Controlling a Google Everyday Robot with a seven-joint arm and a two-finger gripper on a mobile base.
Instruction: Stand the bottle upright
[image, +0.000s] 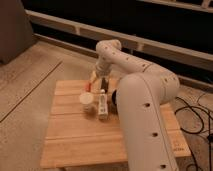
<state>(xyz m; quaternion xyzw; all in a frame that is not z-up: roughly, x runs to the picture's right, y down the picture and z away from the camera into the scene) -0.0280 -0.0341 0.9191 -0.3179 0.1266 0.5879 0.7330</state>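
Note:
The bottle (102, 105) is a slim whitish one lying on its side on the wooden table (75, 135), its length running from far to near. My gripper (103, 82) hangs just beyond the bottle's far end, pointing down at the table, open and holding nothing. A short white cup (86, 99) stands right beside the bottle on its left. A small orange-red object (90, 82) lies left of the gripper.
My white arm (145, 100) sweeps from the lower right across the table's right half and covers most of a dark bowl (114, 97). Cables (192, 112) lie on the floor to the right. A dark wall with rails runs behind the table.

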